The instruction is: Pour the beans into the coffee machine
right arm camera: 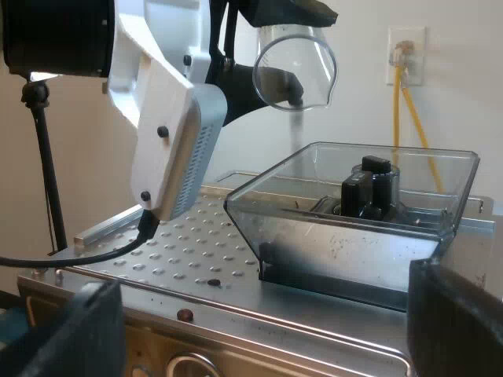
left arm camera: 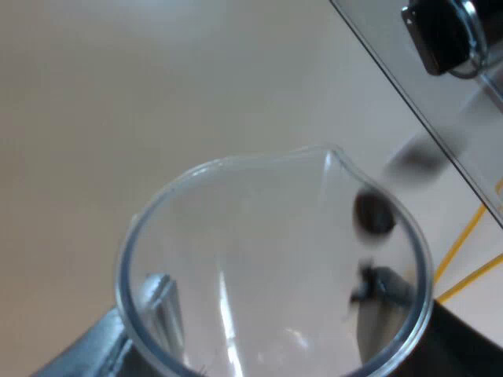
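Observation:
My left gripper (left arm camera: 271,310) is shut on the clear measuring glass (left arm camera: 236,236), its fingers (left arm camera: 385,289) showing through the wall. The glass is tipped, spout toward the bean hopper (left arm camera: 424,86). One dark bean (left arm camera: 373,214) sits just inside the spout, and a blurred dark spot hangs beyond the rim. From the right wrist view the tipped glass (right arm camera: 302,67) hangs above the clear hopper (right arm camera: 354,216) on the espresso machine's top (right arm camera: 181,251), held by the left gripper (right arm camera: 277,85). My right gripper (right arm camera: 271,330) is open at the machine's front edge, holding nothing.
A black part (right arm camera: 369,188) stands in the hopper's middle. Two loose beans (right arm camera: 214,281) lie on the perforated metal top. The left arm's white housing (right arm camera: 169,149) hangs over that top. A wall socket with a yellow cable (right arm camera: 409,78) is behind the hopper.

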Robot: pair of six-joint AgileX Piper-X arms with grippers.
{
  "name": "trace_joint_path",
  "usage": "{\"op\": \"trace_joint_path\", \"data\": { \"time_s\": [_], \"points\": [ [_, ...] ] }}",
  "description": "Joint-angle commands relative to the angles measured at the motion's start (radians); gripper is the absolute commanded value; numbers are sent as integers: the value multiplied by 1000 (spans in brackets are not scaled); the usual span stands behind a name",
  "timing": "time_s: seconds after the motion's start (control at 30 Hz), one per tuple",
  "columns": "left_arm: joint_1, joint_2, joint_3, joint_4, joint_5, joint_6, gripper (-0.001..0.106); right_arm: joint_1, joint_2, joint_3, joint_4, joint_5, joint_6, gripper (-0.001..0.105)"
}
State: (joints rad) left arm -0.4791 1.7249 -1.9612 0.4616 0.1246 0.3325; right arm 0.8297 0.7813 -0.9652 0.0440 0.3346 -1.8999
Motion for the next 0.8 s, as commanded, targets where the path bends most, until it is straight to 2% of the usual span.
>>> {"op": "trace_joint_path", "data": {
  "time_s": [0.03,0.37,0.43,0.57,0.63,0.7,0.73,0.77,0.8],
  "points": [
    [-3,-11,-9,-19,7,9,16,1,-5,-3,-10,-1,-3,79],
    [-3,-11,-9,-19,7,4,16,1,-5,-3,-10,-1,-3,79],
    [-3,-11,-9,-19,7,-24,16,1,-5,-3,-10,-1,-3,79],
    [-3,-14,-9,-17,7,-115,16,1,-5,-3,-10,-1,-3,79],
    [-3,-27,-9,-10,7,-209,16,1,-5,-3,-10,-1,-12,79],
    [-3,-34,-9,-10,7,-249,16,1,-5,-3,-10,-1,-12,79],
    [-3,-47,-9,-10,7,-340,16,1,-5,-3,-10,-1,-12,79],
    [-3,-52,-9,-10,5,-378,16,1,-5,-3,-10,-1,-12,79],
    [-3,-61,-9,-10,1,-463,16,1,-5,-3,-10,-1,-12,79]
  ]
}}
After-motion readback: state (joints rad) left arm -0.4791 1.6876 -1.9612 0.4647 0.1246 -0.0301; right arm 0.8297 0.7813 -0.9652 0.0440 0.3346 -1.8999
